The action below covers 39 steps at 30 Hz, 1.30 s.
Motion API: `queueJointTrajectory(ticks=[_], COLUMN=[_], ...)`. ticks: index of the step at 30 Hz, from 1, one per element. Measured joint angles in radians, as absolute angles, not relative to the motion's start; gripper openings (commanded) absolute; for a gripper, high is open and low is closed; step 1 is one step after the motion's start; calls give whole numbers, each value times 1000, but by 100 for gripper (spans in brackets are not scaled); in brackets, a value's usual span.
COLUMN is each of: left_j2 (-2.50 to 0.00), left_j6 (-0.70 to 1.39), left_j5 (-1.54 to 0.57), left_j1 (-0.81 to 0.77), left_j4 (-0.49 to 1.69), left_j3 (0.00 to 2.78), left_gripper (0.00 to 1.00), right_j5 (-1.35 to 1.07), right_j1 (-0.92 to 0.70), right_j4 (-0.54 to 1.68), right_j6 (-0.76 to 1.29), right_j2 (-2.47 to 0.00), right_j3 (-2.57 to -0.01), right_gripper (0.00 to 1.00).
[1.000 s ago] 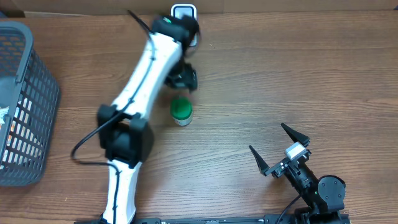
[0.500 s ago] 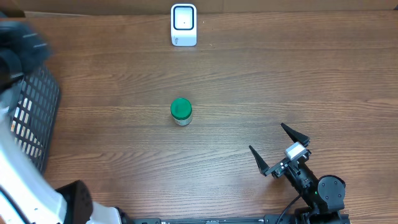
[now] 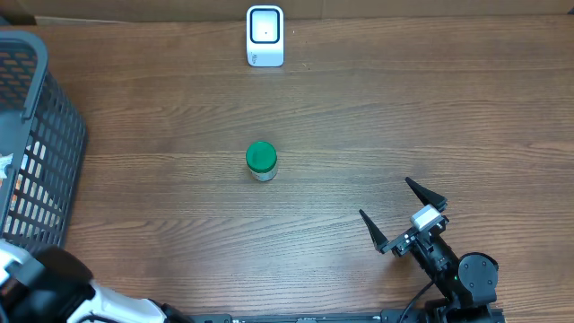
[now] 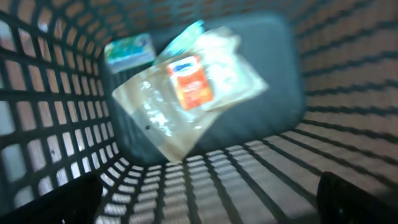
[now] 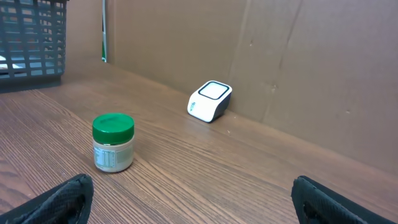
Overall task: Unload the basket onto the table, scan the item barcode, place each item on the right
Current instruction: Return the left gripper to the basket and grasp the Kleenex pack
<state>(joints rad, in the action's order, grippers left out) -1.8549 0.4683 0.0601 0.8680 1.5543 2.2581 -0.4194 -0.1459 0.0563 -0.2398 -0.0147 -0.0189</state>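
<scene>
At the basket (image 4: 348, 62), my left gripper (image 4: 202, 200) gapes empty above overlapping packets (image 4: 186, 93); I could snag 2. My right gripper (image 3: 401, 218) is spread too; the green-lidded jar (image 3: 261, 161) stands mid-table, well apart from the scanner (image 3: 265, 36).

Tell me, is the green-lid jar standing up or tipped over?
Standing up. The jar rests on its base on the table, with its green lid on top.

Green-lidded jar (image 3: 261, 161) upright at centre of table (image 3: 421, 117); white scanner (image 3: 265, 36) well apart, far edge.
</scene>
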Motion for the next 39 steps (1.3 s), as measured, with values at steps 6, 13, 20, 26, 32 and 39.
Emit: queueJointTrajectory(ticks=[6,13,20,26,32,39], left_j2=[-1971,-2141,-2270,-2299,-2299,-2299], left_j6=[476,476,473,468,468,467], left_j5=[66,122,167,178,180,174], left_j1=[901,897,875,855,847,846], left_j4=[1460,1412,1351,1349,1366,1485], left_j3=[2125,2088,2082,2082,2082,2140], left_gripper=[90,93,93,37,35,22], right_j5=[-419,-419,-419,-419,-419,-419], right_j1=[-146,-146,-146,-146,-146,-146], right_j4=[56,57,56,56,57,57], right_j6=[-240,-240,-239,-239,-240,-240], right_j2=[-15,-15,-15,-15,-15,-15], right_j3=[-19,-19,-19,-19,-19,-19], right_gripper=[100,100,100,100,100,100])
